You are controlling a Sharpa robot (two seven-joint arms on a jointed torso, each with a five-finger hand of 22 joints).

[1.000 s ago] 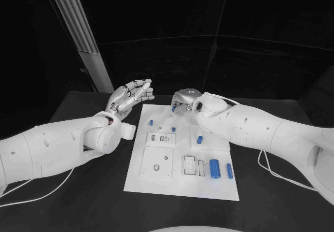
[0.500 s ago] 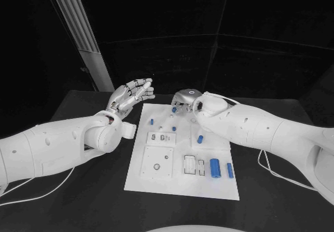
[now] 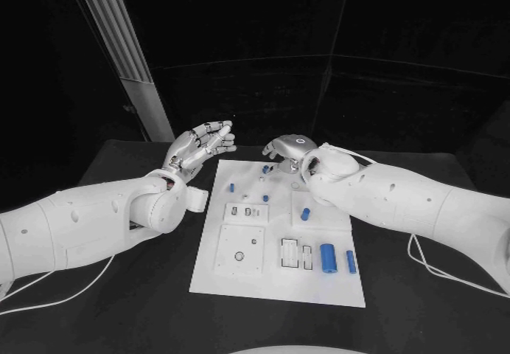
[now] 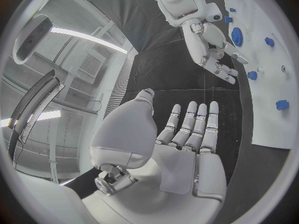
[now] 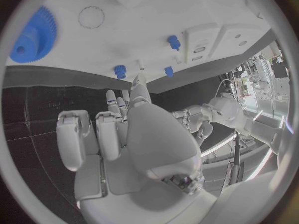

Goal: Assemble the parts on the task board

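The right hand (image 5: 124,134) is held over the dark table just off the white task board (image 5: 156,30) — nothing in it, some fingers curled. A blue gear (image 5: 32,35) and several small blue pegs (image 5: 120,71) sit on the board. The left hand (image 5: 202,122) is nearby.

Both arms (image 3: 74,221) are bulky, smooth white shells with small dark screw holes dotted along them. I see a thin white cable (image 3: 53,295) looping under the left arm and another (image 3: 446,273) trailing from the right arm (image 3: 425,206). Left hand (image 3: 200,150) is silver metal with segmented fingers. Right hand (image 3: 287,145) matches it, with a round mark on its back. From the wrist cameras, palms (image 4: 187,169) are pale grey padded plates, and thumbs (image 5: 156,134) carry broad rounded covers.
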